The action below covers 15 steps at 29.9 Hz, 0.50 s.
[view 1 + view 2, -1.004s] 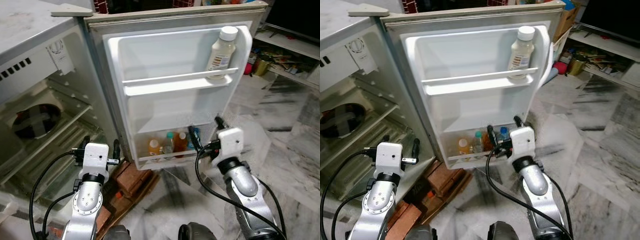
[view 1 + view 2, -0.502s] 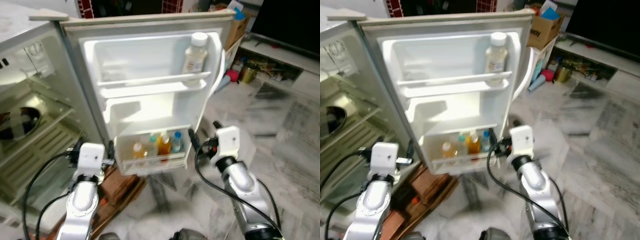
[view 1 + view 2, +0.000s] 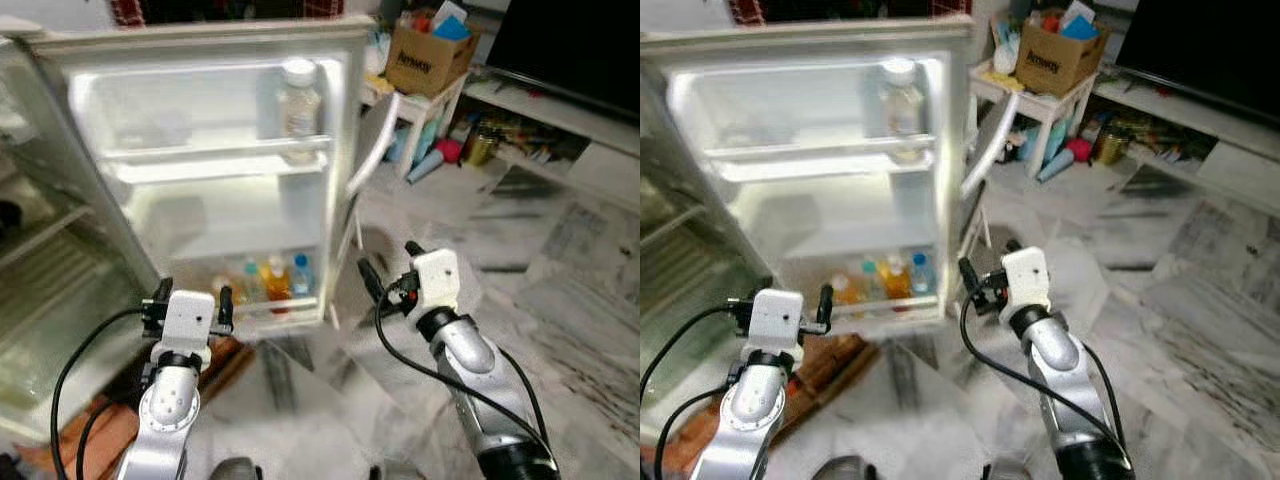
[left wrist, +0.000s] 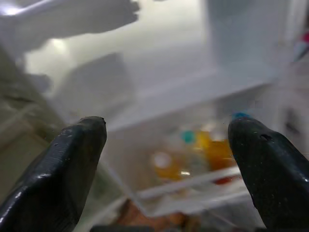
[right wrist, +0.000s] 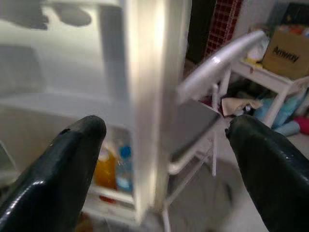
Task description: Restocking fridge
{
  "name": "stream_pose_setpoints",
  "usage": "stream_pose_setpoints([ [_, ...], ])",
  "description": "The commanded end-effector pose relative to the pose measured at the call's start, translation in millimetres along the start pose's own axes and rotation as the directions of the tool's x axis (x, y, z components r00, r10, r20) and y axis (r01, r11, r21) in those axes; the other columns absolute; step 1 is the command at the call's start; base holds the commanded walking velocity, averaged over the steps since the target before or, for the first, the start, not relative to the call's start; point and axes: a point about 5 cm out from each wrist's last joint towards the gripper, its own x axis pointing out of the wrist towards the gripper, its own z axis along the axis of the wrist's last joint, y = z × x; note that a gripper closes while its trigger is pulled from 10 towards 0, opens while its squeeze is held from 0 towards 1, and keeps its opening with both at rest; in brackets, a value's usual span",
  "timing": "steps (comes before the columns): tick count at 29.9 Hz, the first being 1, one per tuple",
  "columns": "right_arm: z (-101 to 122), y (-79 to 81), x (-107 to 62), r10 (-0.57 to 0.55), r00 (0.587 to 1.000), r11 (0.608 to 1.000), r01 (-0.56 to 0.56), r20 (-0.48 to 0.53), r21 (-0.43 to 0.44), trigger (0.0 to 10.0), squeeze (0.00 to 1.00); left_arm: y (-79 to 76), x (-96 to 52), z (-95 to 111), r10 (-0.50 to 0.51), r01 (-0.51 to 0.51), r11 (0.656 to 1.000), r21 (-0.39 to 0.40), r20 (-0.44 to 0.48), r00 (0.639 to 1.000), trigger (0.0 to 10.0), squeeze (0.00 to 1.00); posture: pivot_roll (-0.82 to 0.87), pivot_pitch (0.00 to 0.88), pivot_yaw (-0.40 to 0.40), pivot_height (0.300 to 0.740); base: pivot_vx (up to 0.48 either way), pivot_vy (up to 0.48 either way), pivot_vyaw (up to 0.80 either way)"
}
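Left eye view: fridge door [image 3: 200, 160] just beyond both spread, empty tools

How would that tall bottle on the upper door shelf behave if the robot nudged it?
The bottle is tall and narrow, so it would probably tip rather than slide. The rail crosses in front, likely catching it. It looks like plastic, so probably not fragile.

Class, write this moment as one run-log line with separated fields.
fridge door: open | bottom door shelf: small bottles | upper shelf: pale bottle | left gripper: open, empty | right gripper: open, empty
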Motion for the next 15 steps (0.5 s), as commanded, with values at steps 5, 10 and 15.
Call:
stream_pose_setpoints([
  [5,15.5,2.8,8.9,0.027,0.997,1.000,-0.025,0.067,-0.018,10.0,0.00,4.4,2.1,-2.3,0.012,-0.012,0.999,0.041,-0.012,1.000,10.0,0.00,0.11,0.020,0.011,0.740,0.000,-0.480,0.79],
  [10,19.1,1.3,11.3,0.036,0.995,0.999,-0.035,0.090,-0.013,10.0,0.00,6.9,3.5,-5.4,0.042,-0.039,0.998,0.058,-0.038,0.998,10.0,0.00,0.12,0.016,0.010,0.740,0.000,-0.480,0.78],
  [15,24.3,1.0,16.8,0.047,0.993,0.999,-0.045,0.111,-0.017,10.0,0.00,7.3,5.6,-5.8,0.036,-0.033,0.997,0.066,-0.039,0.999,10.0,0.00,0.11,0.014,0.014,0.740,0.000,-0.480,0.78],
])
